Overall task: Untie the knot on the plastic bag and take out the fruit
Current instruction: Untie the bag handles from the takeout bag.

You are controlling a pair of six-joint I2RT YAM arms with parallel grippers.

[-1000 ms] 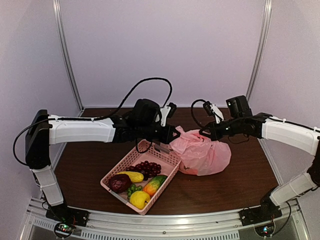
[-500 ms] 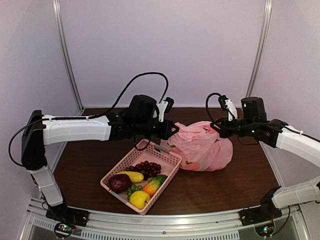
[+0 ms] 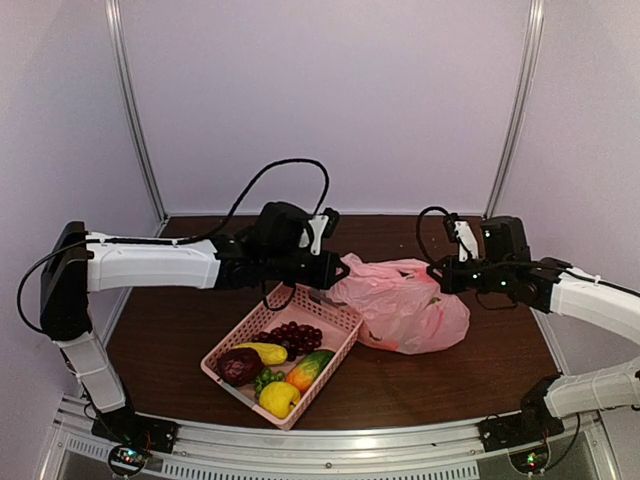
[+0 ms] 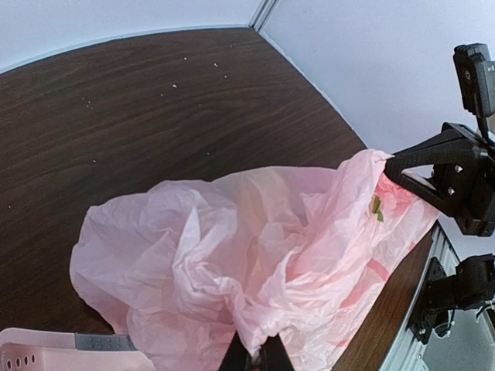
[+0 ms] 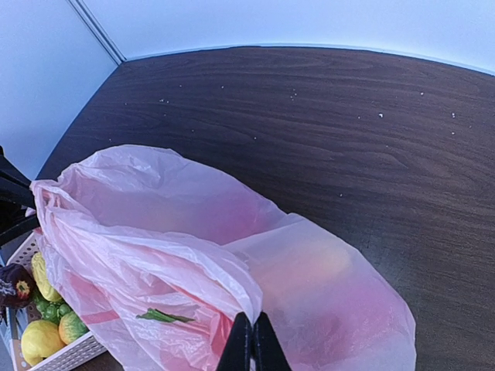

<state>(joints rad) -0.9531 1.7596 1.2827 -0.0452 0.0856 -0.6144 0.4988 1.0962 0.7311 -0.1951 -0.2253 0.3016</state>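
Stretching the bag (image 3: pixel 410 310) open between left gripper (image 3: pixel 338 271) and right gripper (image 3: pixel 438 276), each clamped on film at opposite sides. Next, probably: widen the mouth, reach the fruit (image 5: pixel 313 267).

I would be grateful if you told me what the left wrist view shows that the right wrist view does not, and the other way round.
Only the left wrist view: the right gripper from outside, pinching the plastic bag at its far edge, and the left gripper shut on its near folds. Only the right wrist view: what lies in the basket, among it a yellow fruit and a dark maroon fruit. Both: the pink bag, the dark table and part of the basket.
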